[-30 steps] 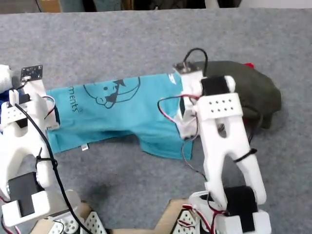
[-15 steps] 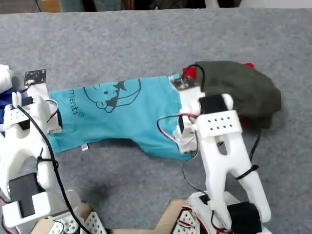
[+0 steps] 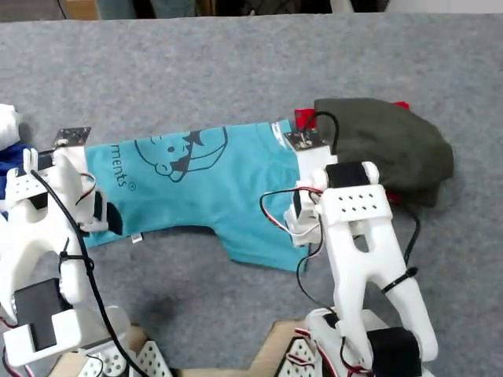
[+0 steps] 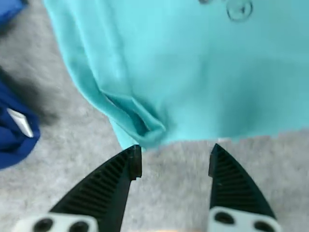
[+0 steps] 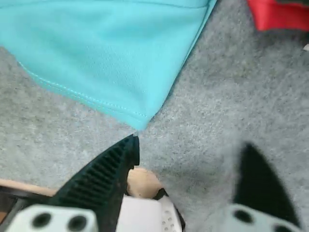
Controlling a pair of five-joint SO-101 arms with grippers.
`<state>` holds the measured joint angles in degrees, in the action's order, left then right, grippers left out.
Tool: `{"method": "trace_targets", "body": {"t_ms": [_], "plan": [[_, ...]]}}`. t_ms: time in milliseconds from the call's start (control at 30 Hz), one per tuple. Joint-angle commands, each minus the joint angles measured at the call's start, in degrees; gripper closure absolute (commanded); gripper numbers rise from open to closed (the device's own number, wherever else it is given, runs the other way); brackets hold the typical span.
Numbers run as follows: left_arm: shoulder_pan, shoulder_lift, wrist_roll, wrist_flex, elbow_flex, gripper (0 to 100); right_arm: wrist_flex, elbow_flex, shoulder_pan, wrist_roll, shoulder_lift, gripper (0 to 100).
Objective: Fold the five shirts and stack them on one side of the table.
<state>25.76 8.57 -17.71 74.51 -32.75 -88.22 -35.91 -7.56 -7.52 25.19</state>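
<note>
Left gripper point(image 4: 176, 150) and right gripper point(image 5: 190, 145), both with jaws parted and holding nothing, each poised just off a near corner of the teal shirt point(image 3: 196, 181). Over the last second the right arm drew back toward its base and the left shifted inward. The shirt lies spread lengthwise mid-table (apparently let go). A further fold seems due before it joins the dark green shirt point(image 3: 385, 141) beside it.
</note>
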Motion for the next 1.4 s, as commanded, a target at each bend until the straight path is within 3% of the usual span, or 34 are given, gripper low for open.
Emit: {"method": "trace_targets", "body": {"t_ms": [0,67,200,267,367,533,700,833,967,1100,1267,1367], "plan": [[3.2,2.5,-1.1,5.9,7.7,76,-1.9,9.1,0.8,0.0,1.2,57.6],[6.3,2.5,-1.0,9.1,13.4,76,-1.7,13.6,0.5,0.4,1.1,66.8],[11.5,2.4,-0.3,14.8,26.6,76,4.4,21.5,0.1,3.6,-2.1,99.5],[10.7,1.8,3.9,15.1,31.7,82,6.6,24.1,-0.3,4.8,-6.0,93.3],[4.6,0.5,12.3,9.2,33.3,97,10.0,29.1,-3.5,8.7,-14.5,96.7],[-4.8,-10.1,21.2,-5.4,32.1,96,16.8,38.5,-7.7,15.2,-35.4,98.5],[-5.4,-28.1,25.4,-14.5,38.4,97,17.4,55.4,-5.9,16.1,-56.0,98.5],[-4.7,-42.2,25.4,-13.3,48.5,97,15.9,71.0,-2.5,15.7,-69.7,98.5],[-4.4,-50.2,25.4,-6.0,59.9,97,8.9,87.3,0.6,15.7,-79.2,98.5],[-4.3,-53.5,24.9,-1.8,67.2,97,-0.4,103.6,1.0,14.9,-85.9,98.4],[-5.0,-51.6,21.9,1.4,68.6,97,-12.8,121.5,-1.7,7.5,-91.6,98.4],[-6.2,-47.9,19.0,4.7,67.8,97,-13.1,126.2,-1.9,4.1,-91.8,98.4]]}}
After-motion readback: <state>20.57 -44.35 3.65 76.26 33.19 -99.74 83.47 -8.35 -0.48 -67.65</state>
